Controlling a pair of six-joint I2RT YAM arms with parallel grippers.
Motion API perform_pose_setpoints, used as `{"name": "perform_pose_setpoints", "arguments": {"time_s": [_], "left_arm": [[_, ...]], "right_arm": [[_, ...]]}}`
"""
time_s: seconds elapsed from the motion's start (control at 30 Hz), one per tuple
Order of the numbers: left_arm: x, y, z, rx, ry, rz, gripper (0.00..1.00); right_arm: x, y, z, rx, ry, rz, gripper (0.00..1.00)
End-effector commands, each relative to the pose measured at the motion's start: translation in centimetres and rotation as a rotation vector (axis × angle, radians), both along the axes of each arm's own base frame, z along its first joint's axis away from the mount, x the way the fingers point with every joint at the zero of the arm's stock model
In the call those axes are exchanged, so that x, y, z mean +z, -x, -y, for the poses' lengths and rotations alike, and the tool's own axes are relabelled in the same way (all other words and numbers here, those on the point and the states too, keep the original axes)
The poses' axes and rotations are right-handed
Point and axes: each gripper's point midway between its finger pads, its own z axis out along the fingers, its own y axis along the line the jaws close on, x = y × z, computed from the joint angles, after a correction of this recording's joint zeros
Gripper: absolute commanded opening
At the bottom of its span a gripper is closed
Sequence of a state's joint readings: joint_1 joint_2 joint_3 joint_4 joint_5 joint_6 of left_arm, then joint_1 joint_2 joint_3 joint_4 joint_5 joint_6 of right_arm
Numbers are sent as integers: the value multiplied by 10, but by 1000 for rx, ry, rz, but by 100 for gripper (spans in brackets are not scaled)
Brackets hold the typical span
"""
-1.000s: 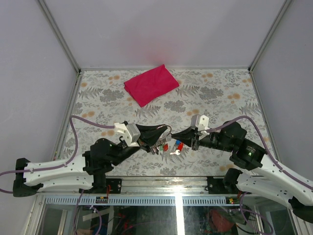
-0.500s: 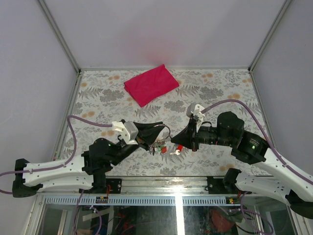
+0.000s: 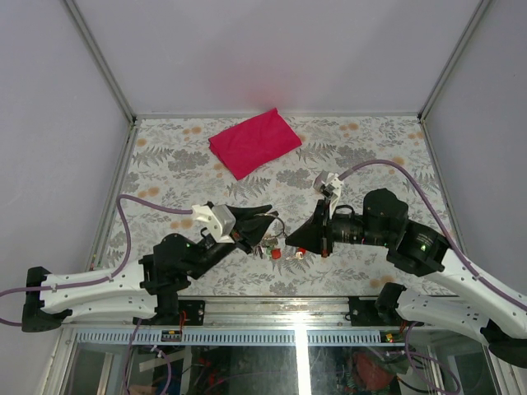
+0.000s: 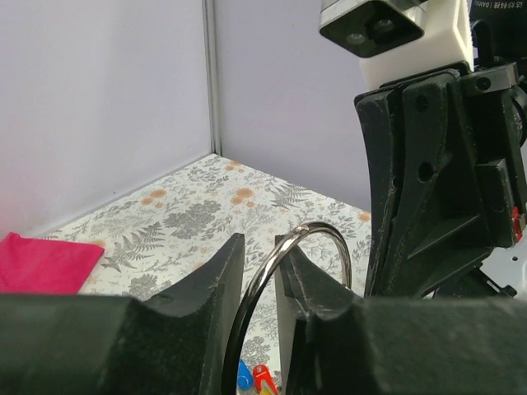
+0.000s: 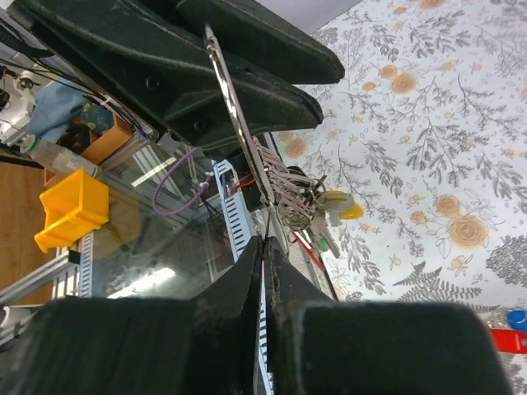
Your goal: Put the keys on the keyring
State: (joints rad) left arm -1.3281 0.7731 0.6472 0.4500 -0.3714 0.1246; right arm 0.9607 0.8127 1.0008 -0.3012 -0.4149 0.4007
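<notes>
Step in hand, as I judge it: steadying the keyring (image 4: 317, 230) between both arms so a key can be threaded. To do it well, I should keep one sure pinch on the wire at all times and not widen the left claw (image 4: 261, 243) further until the other side's hold is confirmed. The ring should stay upright, with its hanging bunch clear of the place where a key will go on.

Left claw: jaws a little apart. The ring's wire stands in the gap, leaning on one finger, and the gap looks wider than the wire.

Right claw (image 5: 265, 247): fingers together. The wire runs down to their tips, but I cannot tell whether it is nipped there.

Below the ring hang the many-coloured bunch (image 5: 290, 196) and a tag (image 5: 344, 206).

The blue key (image 5: 519, 319) and red key (image 5: 509, 339) lie just beside each other under the right arm, apart from the bunch. They are not on the ring as far as I can see.

All of this sits near the middle of the near edge of the counter (image 3: 362, 156). A magenta cloth (image 3: 254, 141) lies well apart, by the far edge.
</notes>
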Motion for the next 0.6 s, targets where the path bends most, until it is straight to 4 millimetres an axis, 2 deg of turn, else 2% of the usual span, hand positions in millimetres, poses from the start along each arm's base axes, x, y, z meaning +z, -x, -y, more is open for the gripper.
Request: {"name": "perform_pose_setpoints", "arguments": {"time_s": [0.0,0.27,0.57], "left_arm": [[0,-1,-5,13,29,-23,24],[-4,-3,-6,28,19,-30,31],[-6,-6,-13,56,-8,-29,46]], "right_arm": [[21,2,-5,-1,-105,-23,0],[9,-3,-10,-50,-136,-123,0],[-4,-10,-11,-133,-165,-256,0]]}}
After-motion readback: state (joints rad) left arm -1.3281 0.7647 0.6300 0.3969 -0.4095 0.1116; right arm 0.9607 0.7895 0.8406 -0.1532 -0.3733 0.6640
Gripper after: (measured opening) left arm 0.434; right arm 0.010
